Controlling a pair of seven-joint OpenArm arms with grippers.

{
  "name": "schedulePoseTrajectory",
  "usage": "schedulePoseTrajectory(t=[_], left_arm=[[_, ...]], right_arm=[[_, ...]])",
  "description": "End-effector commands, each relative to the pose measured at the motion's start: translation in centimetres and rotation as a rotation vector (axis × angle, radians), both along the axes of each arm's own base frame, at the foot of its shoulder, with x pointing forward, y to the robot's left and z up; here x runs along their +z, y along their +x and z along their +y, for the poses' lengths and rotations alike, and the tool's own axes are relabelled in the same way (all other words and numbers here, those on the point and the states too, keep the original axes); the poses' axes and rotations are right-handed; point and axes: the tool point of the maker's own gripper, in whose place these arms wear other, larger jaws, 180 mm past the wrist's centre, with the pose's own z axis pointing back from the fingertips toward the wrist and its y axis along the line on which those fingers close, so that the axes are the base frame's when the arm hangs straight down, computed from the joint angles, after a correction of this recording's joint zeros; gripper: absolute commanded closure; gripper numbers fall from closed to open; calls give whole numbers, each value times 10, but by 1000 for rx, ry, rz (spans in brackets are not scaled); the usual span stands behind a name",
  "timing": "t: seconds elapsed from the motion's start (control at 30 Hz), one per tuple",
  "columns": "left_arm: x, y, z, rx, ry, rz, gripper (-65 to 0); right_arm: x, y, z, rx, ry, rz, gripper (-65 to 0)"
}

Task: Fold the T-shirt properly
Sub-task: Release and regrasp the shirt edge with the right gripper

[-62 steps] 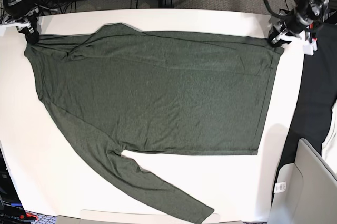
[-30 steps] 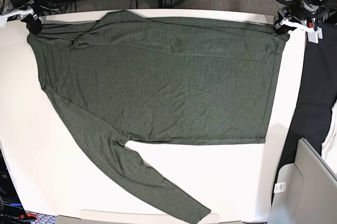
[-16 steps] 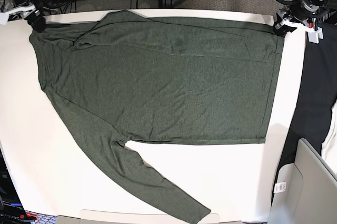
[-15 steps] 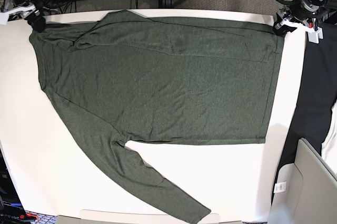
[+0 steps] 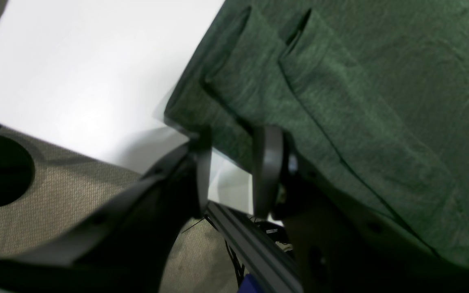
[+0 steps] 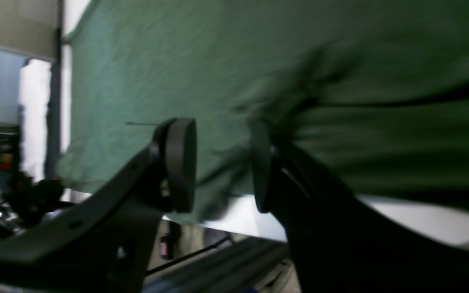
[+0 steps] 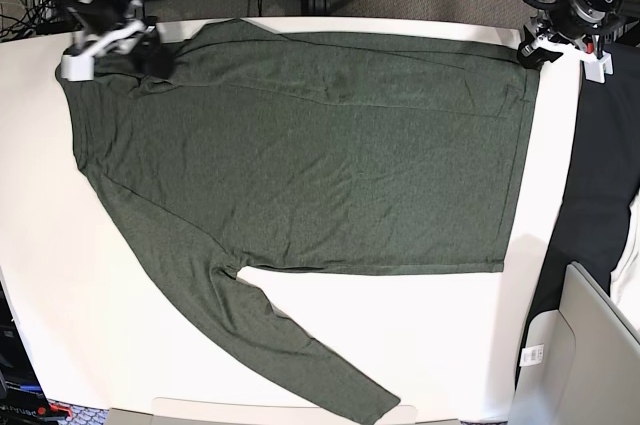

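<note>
**Shirt spread flat, both grippers parted**

A white tag, unreadable, is seen at 4 o'clock. The T-shirt is spread across the table. At 2 o'clock the left gripper, and at 11 o'clock the right gripper, are seen parted, nothing held.

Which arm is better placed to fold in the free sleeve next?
Probably the right. Its gripper hangs open over the T-shirt at the shoulder end, the side the sleeve runs from. The left gripper sits open at the far hem corner.
</note>
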Motion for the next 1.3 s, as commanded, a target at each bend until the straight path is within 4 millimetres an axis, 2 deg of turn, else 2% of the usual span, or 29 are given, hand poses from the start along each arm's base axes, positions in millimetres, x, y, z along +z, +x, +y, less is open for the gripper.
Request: schedulePoseTrajectory(t=[0.0, 0.17, 0.5, 0.63, 0.87, 1.1, 1.2, 1.27], left_arm=[[9, 6, 4, -9, 18, -30, -175], [9, 6, 4, -9, 18, -30, -173], [9, 6, 3, -8, 16, -30, -173], [9, 6, 3, -8, 16, -31, -173], [9, 6, 3, -8, 16, -31, -173], [9, 6, 3, -8, 16, -31, -172], [9, 6, 3, -8, 16, -31, -172], [9, 6, 4, -7, 17, -31, -172]], right_arm=[[8, 4, 4, 14, 4, -34, -231], [1, -2, 24, 51, 36, -10, -232], [-1, -22, 27, 41, 76, 31, -232], [-1, -23, 28, 43, 78, 36, -232], [-1, -14, 28, 45, 58, 16, -232], [-19, -9, 39, 39, 84, 46, -232], [-29, -6, 38, 26, 100, 65, -228], [-29, -3, 38, 26, 102, 60, -225]])
